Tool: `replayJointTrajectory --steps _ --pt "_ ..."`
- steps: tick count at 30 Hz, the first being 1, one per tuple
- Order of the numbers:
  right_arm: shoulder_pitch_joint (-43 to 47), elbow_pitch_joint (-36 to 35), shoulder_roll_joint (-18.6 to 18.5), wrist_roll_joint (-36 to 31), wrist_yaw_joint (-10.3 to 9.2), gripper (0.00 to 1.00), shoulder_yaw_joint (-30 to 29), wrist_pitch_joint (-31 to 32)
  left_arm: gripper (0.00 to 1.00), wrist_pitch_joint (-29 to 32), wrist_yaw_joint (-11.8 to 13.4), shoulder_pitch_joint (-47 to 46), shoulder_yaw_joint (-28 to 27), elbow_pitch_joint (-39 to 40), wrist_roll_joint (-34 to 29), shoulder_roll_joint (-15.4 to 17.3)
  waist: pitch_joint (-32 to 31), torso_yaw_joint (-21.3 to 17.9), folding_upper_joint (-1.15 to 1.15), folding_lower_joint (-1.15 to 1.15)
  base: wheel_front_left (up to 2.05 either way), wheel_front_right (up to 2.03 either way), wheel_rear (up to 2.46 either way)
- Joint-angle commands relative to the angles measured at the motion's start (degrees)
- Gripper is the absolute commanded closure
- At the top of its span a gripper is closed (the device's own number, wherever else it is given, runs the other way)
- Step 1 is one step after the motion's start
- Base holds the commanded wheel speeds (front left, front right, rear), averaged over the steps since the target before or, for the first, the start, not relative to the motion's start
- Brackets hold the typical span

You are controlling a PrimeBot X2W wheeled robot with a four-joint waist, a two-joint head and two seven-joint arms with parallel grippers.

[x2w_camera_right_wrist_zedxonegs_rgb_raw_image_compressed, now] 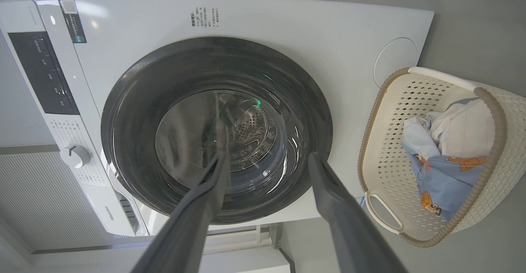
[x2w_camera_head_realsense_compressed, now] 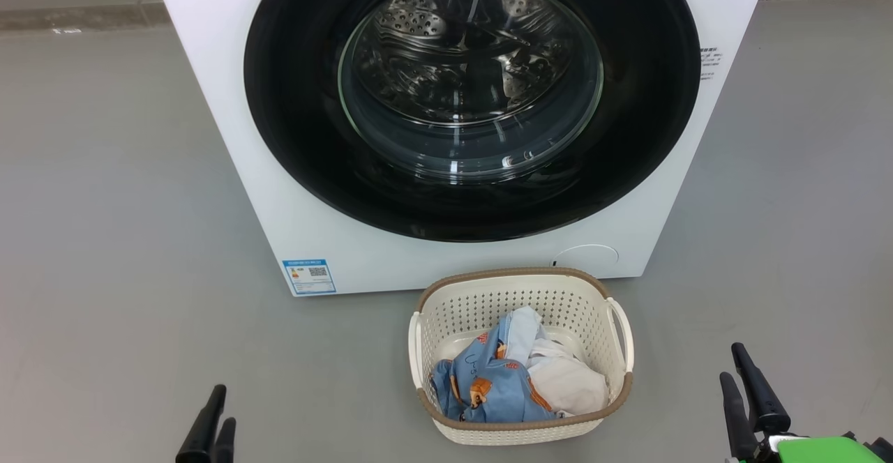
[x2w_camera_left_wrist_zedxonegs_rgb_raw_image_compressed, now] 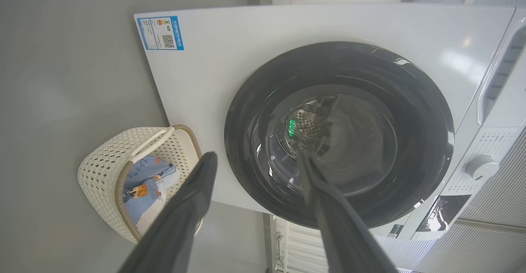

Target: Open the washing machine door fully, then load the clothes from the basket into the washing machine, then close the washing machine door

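Note:
The white washing machine (x2w_camera_head_realsense_compressed: 230, 135) stands on the grey floor with its washing machine door (x2w_camera_head_realsense_compressed: 293, 100) shut flat against the front; the steel drum shows through the glass bowl (x2w_camera_head_realsense_compressed: 471, 79). Right in front of it sits the basket (x2w_camera_head_realsense_compressed: 516, 273), holding the clothes: a light blue bear-print garment (x2w_camera_head_realsense_compressed: 488, 386) and a white garment (x2w_camera_head_realsense_compressed: 568, 383). My left gripper (x2w_camera_head_realsense_compressed: 224, 404) hovers low at the left, my right gripper (x2w_camera_head_realsense_compressed: 732, 362) low at the right, both well short of the machine. In the wrist views the left gripper (x2w_camera_left_wrist_zedxonegs_rgb_raw_image_compressed: 258, 156) and right gripper (x2w_camera_right_wrist_zedxonegs_rgb_raw_image_compressed: 268, 156) are open and hold nothing.
A blue label sticker (x2w_camera_head_realsense_compressed: 309, 277) marks the machine's lower left corner and a round flap (x2w_camera_head_realsense_compressed: 587, 257) its lower right. The control panel with a dial (x2w_camera_right_wrist_zedxonegs_rgb_raw_image_compressed: 75, 156) lies along the machine's top. Bare grey floor (x2w_camera_head_realsense_compressed: 104, 240) stretches on both sides of the machine.

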State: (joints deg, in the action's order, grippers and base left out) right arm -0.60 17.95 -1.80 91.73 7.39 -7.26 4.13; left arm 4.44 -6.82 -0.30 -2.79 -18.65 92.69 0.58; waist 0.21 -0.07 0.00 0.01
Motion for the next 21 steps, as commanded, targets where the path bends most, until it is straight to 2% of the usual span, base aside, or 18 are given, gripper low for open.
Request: replayJointTrajectory --steps 1,14,21 --pt "-0.8 -2.0 -0.4 -1.2 0.01 0.00 0.5 -0.6 0.00 -0.8 -0.2 -1.3 -0.2 1.8 -1.4 0.8 0.0 0.0 0.00 -0.01 0.00 0.00 0.00" --pt "-0.9 -4.2 -0.5 -9.8 0.02 0.00 1.3 -2.6 0.00 -2.8 -0.3 -1.2 -0.3 2.4 -6.4 1.0 0.0 0.2 0.00 -0.01 0.00 0.00 0.00" --pt "-1.2 -5.8 -0.8 -17.6 0.03 0.00 2.7 -3.9 0.00 -4.1 -0.3 -1.2 -0.5 2.9 -12.4 1.1 -0.1 0.4 0.00 -0.01 0.00 0.00 0.00"
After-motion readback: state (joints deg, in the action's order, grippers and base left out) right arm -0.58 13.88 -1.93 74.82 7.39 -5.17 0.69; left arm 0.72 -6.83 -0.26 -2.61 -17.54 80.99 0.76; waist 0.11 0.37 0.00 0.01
